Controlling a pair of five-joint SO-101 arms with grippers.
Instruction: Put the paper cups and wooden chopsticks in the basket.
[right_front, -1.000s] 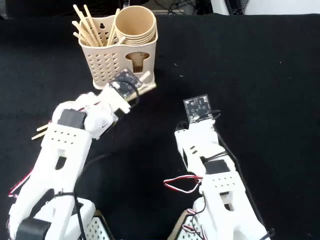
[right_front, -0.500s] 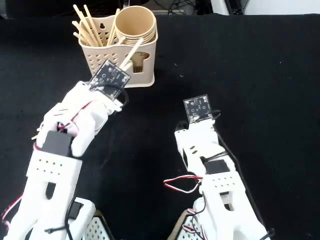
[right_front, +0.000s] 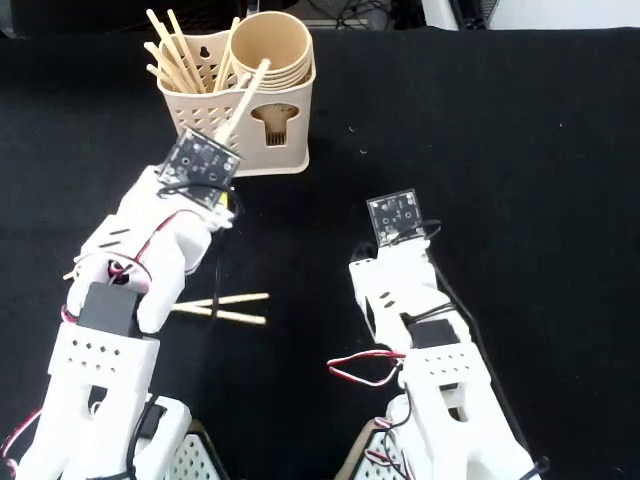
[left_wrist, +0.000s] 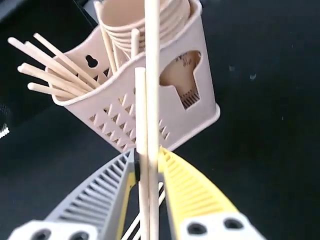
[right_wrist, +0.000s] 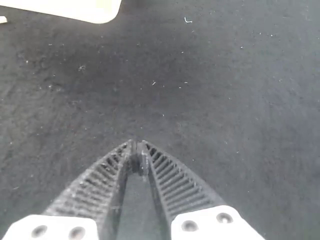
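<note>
The beige slotted basket (right_front: 240, 115) stands at the back of the black table. Stacked paper cups (right_front: 270, 45) fill one compartment and several wooden chopsticks (right_front: 170, 55) lean in the other. My left gripper (right_front: 220, 142) hovers just in front of the basket, shut on two chopsticks (right_front: 248, 92) whose tips slant over the rim by the cups. In the left wrist view that gripper (left_wrist: 147, 156) pinches the pair of chopsticks (left_wrist: 152, 75) before the basket (left_wrist: 125, 110). Two more chopsticks (right_front: 222, 307) lie on the table beside the left arm. My right gripper (right_wrist: 138, 155) is shut and holds nothing.
Mid-table, the right arm (right_front: 405, 290) rests low, well to the right of the basket. Another chopstick end (right_front: 78, 268) pokes out from under the left arm's outer side. A corner of the basket (right_wrist: 75, 9) shows far ahead in the right wrist view.
The left arm has risen, lifting its chopsticks from near the basket's base until they slant over the rim. Two chopsticks on the table beside it have come into sight. The right arm is unmoved.
</note>
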